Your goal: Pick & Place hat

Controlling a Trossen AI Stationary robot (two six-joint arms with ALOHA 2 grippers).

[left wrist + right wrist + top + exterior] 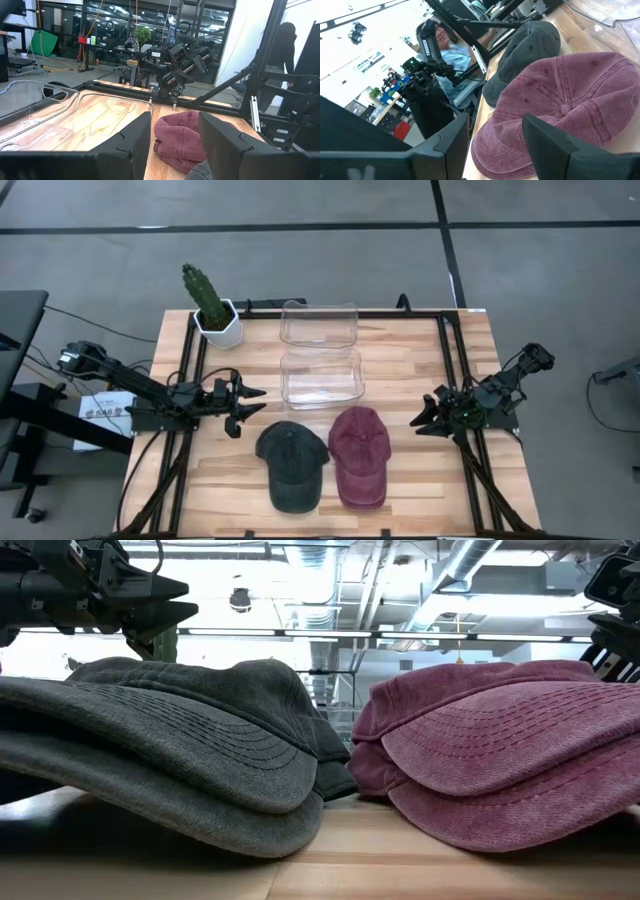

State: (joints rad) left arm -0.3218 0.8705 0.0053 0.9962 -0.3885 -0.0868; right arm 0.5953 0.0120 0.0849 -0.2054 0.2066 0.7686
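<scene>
While both arms hang at the table's outer edges, two stacks of two caps each lie untouched on the near part of the wooden table (410,490). At the far left of the high view the left gripper (243,406) hovers above the boards with its two fingers spread apart and nothing between them, pointing toward the middle of the table. Behind it, at the table's far left corner, a cactus in a white pot (214,312) stands upright. Next come two clear plastic bins, one behind the other along the table's middle: the far bin (319,323) by the back edge and the near bin (321,377) just in front of it; both are empty. In front of the near bin lie the dark grey hats (291,465), crowns toward the bins and brims toward the front edge. Just beside them to the right lie the maroon hats (359,454), turned the same way, the two stacks close together. In the low view all the brims face the camera, grey at left and maroon at right. At the right edge the right gripper (432,417) hangs near the maroon hats but apart from them, fingers likewise parted and holding nothing, aimed inward across the table
</scene>
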